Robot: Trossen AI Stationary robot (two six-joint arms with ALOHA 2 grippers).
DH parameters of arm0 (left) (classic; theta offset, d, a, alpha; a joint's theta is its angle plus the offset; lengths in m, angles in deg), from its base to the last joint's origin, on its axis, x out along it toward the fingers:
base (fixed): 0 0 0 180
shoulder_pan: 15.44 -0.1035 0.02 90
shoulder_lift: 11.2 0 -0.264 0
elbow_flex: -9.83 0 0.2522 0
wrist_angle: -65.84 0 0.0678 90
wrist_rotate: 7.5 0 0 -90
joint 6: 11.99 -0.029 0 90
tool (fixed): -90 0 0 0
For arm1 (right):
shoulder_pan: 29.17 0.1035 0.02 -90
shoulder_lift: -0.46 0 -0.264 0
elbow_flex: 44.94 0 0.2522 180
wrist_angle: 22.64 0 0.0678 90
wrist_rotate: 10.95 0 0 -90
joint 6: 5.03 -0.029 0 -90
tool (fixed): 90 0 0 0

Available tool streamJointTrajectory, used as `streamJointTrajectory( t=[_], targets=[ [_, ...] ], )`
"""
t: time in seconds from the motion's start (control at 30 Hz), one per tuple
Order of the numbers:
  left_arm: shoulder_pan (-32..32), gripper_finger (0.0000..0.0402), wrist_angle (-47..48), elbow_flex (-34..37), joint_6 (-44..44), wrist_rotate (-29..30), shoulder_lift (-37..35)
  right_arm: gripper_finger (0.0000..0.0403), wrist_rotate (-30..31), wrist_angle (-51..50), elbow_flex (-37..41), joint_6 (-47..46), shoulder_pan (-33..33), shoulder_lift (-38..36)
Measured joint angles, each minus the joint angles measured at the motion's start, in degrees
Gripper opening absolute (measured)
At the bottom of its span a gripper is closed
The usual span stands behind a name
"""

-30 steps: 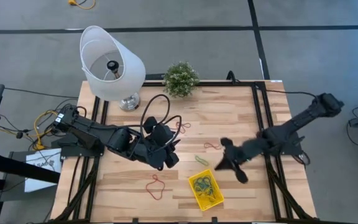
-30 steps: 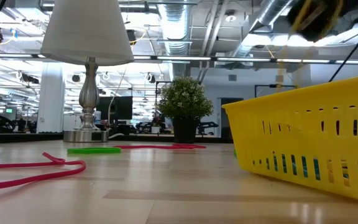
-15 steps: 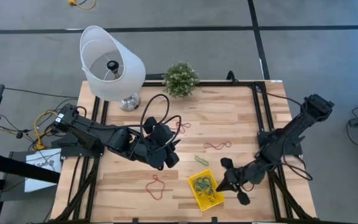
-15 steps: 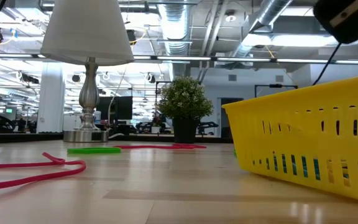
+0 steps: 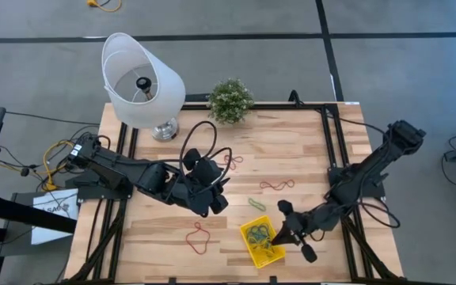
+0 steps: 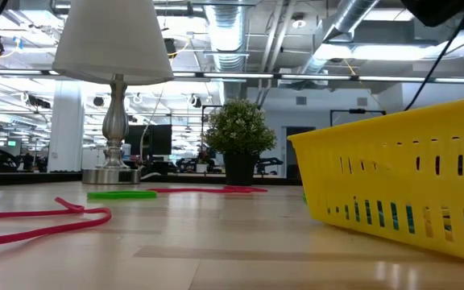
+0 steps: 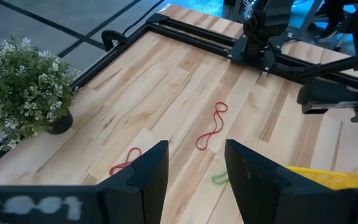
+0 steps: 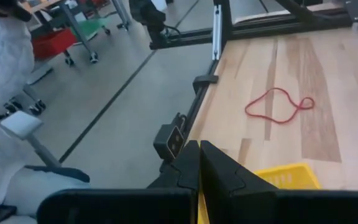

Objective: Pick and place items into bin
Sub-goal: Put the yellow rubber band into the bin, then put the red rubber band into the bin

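Note:
The yellow bin (image 5: 252, 252) sits near the table's near edge and holds several loops. My right gripper (image 5: 279, 234) hangs over the bin's right rim, shut, with a thin yellow strip between its fingers (image 8: 199, 146). Loose loops lie flat on the wood: a red one (image 5: 199, 236) left of the bin, a green one (image 5: 256, 203) and a red one (image 5: 275, 186) beyond it, and another red one (image 5: 232, 161) farther off. My left gripper (image 5: 216, 192) is open (image 7: 196, 146) above the table's middle, touching nothing. My right gripper has a thin yellow loop (image 8: 198, 202) pinched between its two shut fingers. Only that narrow strip shows between them, so the part it holds cannot be told. The fingers slant down over the bin's right rim (image 8: 284, 176), and the loop is clear of the table.
A white lampshade on a lamp (image 5: 141, 79) and a small potted plant (image 5: 229, 100) stand at the far edge. A black cable (image 5: 200, 138) loops above my left arm. Dark frame rails run along the table's left and right sides. Bare wood lies between the loops.
My right gripper has swung from beside the far red loop toward the table's near edge and a little left, ending over the bin's right rim. It slowed over the last half second. The loops on the table have not moved.

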State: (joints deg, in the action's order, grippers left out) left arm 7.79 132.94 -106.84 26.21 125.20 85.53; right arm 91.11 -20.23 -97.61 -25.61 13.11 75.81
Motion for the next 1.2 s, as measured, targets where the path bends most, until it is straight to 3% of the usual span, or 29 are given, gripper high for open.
streamJointTrajectory(
  t=[0.4, 0.83, 1.2],
  targets=[
    [-0.02, 0.0148, -0.07, 0.0, 0.04, 0.0, 0.0, 0.0, -4.4, -5.02, -4.15, -1.46, -1.88, -1.4],
    [-0.02, 0.0148, -0.07, 0.0, 0.55, -0.36, 0.0, 0.0002, -1.67, -8.03, -4.2, -4.96, -1.55, 7.33],
    [0.0, 0.0148, 4.85, 0.02, 5.87, -7.0, 0.0, 0.0101, -4.25, -11.92, -4.11, -4.63, -3.17, 11.26]
  ],
)
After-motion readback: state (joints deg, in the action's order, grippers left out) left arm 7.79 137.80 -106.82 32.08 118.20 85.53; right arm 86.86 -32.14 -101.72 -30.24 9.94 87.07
